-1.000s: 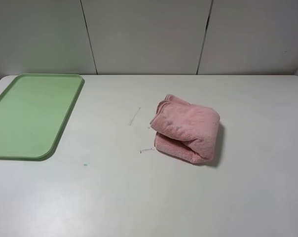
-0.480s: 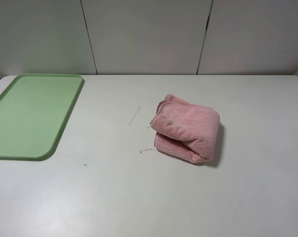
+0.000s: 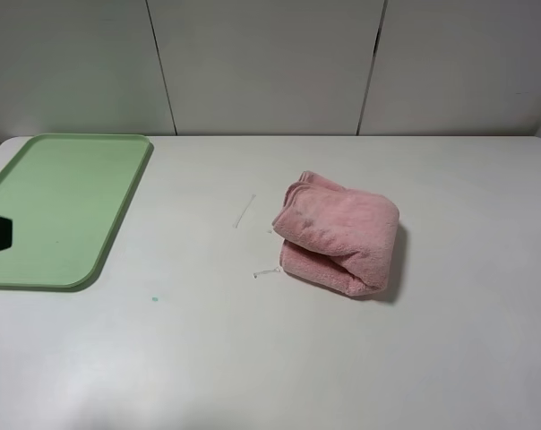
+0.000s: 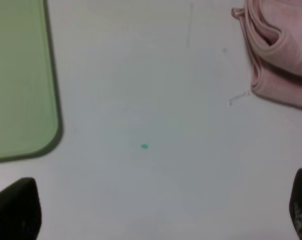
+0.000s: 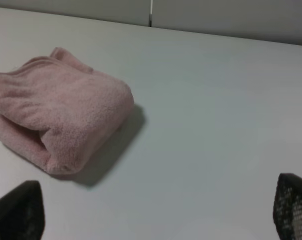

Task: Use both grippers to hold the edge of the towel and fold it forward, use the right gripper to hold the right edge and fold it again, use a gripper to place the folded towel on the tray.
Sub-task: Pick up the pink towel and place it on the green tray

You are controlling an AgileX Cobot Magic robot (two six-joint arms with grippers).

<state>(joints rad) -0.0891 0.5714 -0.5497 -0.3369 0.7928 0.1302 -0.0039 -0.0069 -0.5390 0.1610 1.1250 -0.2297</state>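
Towel [image 3: 339,233]: pink, fluffy terry cloth bunched into a thick rounded bundle, lying on the matte white table [image 3: 253,358] right of centre, well apart from the tray [image 3: 55,202], a flat light green rectangle with rounded corners. Left gripper [image 4: 151,212] and right gripper [image 5: 151,210]: black jaws spread wide, holding nothing.

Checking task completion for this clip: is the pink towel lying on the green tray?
No, the towel sits folded on the bare white table, well apart from the tray.
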